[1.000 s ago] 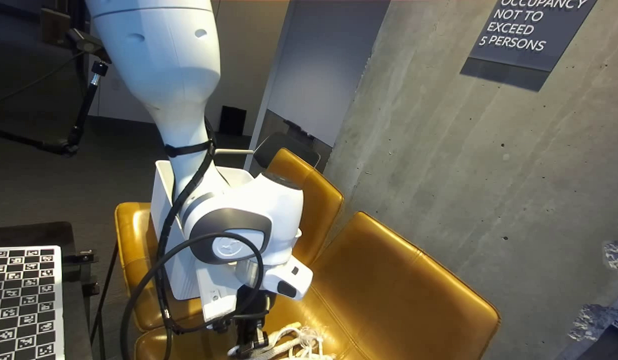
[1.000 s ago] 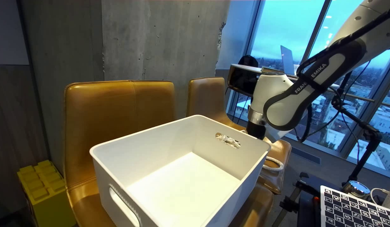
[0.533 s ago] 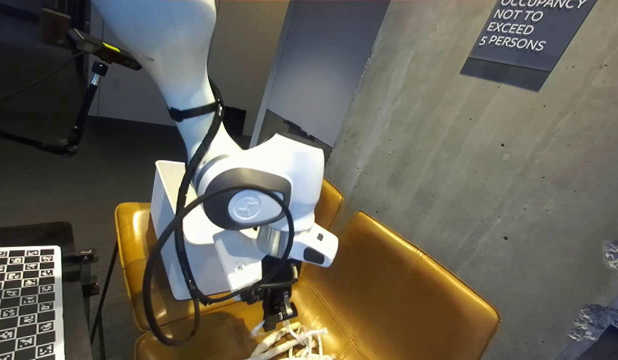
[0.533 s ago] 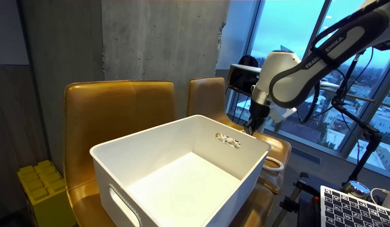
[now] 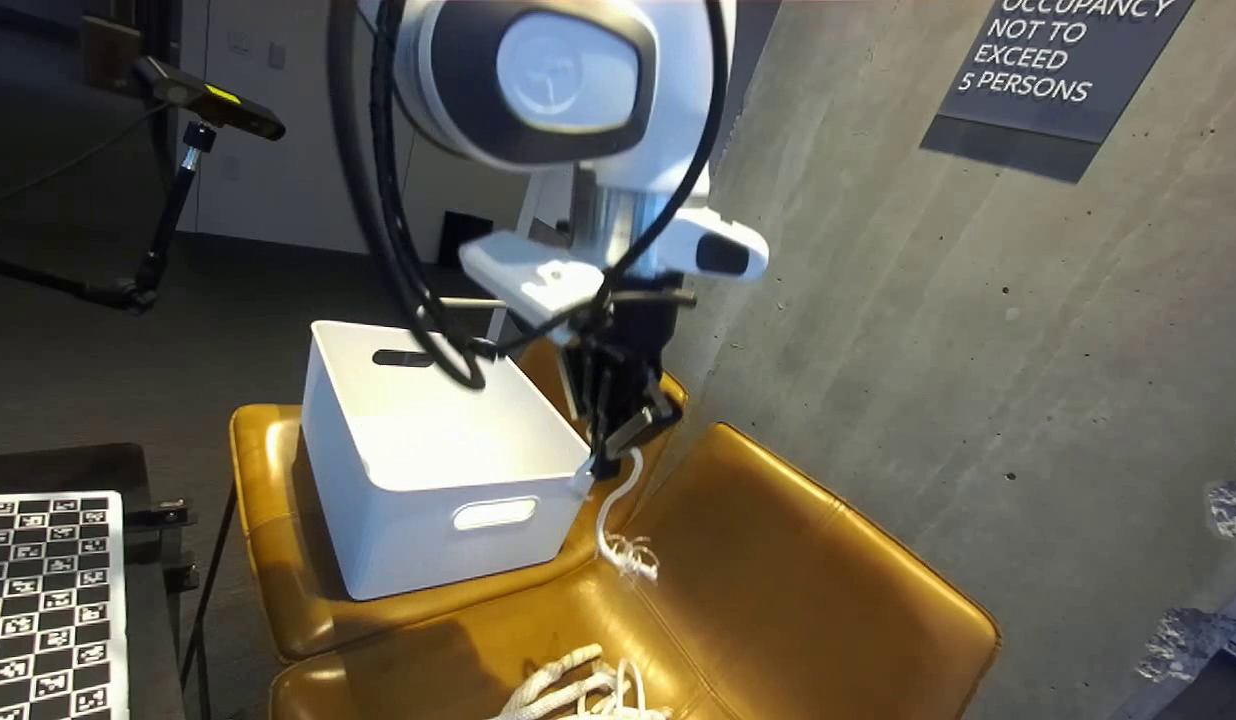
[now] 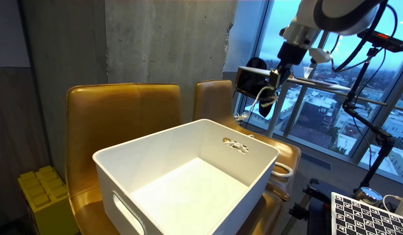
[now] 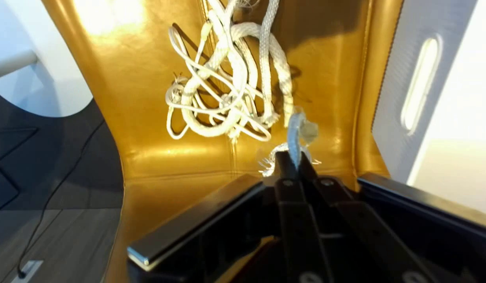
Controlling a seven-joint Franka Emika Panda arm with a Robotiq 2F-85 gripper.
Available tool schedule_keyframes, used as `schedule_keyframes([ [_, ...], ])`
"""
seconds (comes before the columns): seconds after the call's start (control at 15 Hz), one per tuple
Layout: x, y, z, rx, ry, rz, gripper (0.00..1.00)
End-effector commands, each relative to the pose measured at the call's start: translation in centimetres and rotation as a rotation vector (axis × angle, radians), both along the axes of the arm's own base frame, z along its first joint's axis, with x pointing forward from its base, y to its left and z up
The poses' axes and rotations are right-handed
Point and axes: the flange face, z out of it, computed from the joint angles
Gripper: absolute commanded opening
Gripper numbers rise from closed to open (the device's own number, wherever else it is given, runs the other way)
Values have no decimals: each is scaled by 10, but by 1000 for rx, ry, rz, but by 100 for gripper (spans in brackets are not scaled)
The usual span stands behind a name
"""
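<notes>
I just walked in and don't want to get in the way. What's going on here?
A robot arm has its gripper shut on a piece of rope, which hangs in the air. A tangle of more rope lies on a chair. A white bin stands on the next chair, and the held piece is not in it.

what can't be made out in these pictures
Held rope, pinched part: wrist view, hidden by the claw.
Rope pile, most of it: in an exterior view, hidden by the box.
Sign, upper part: in an exterior view, cut off by the top edge.
</notes>
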Motion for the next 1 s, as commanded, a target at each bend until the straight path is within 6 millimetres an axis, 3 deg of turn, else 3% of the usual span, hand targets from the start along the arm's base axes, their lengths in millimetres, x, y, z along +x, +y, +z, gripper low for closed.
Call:
schedule_keyframes([
  [0.0,5,39,90,-24,-37,90,1],
  [0.13,16,72,129,-9,-54,150,1],
  [0.2,21,89,137,10,-50,186,1],
  [0.33,32,124,133,26,-22,247,1],
  [0.73,31,224,68,51,92,382,1],
  [0.87,30,245,48,50,117,413,1],
  [0.93,29,250,40,48,130,429,29],
])
